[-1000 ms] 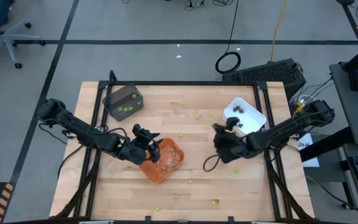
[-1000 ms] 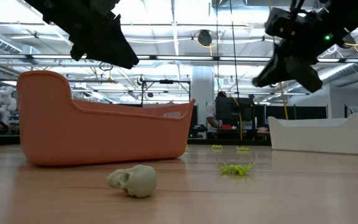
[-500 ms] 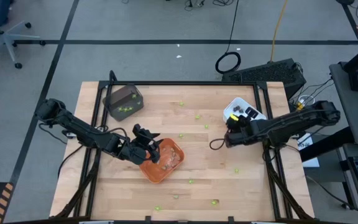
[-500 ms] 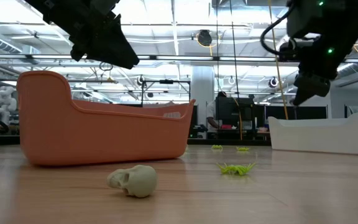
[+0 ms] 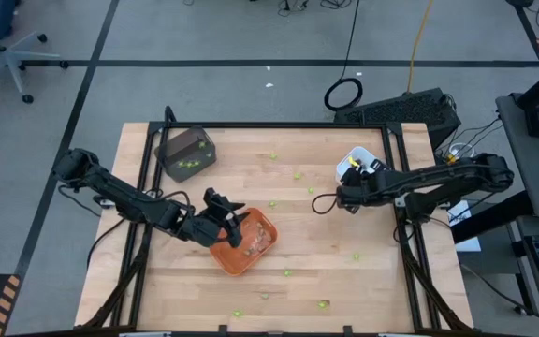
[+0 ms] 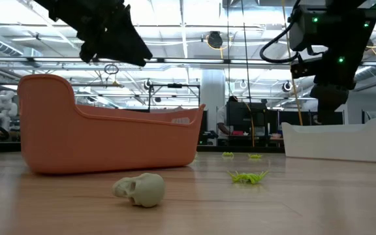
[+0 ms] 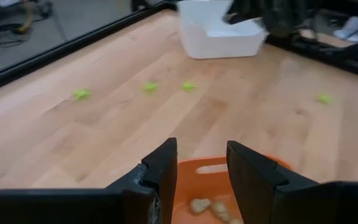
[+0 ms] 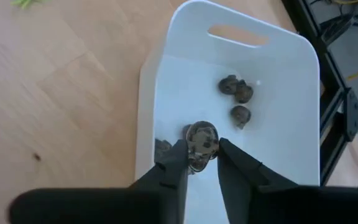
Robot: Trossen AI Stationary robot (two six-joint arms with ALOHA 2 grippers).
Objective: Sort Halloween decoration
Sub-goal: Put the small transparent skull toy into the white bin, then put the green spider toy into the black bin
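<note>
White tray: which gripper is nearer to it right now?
Right. The right gripper hangs directly over the white tray, a dark piece between its fingers. The left gripper is far off, over the orange tray.

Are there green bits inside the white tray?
No, the white tray holds only dark brown pieces, with the right gripper above it.

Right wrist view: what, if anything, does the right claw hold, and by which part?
The right claw has a small dark skull between its fingertips, by its sides, over the white tray; a firm grip cannot be told.
</note>
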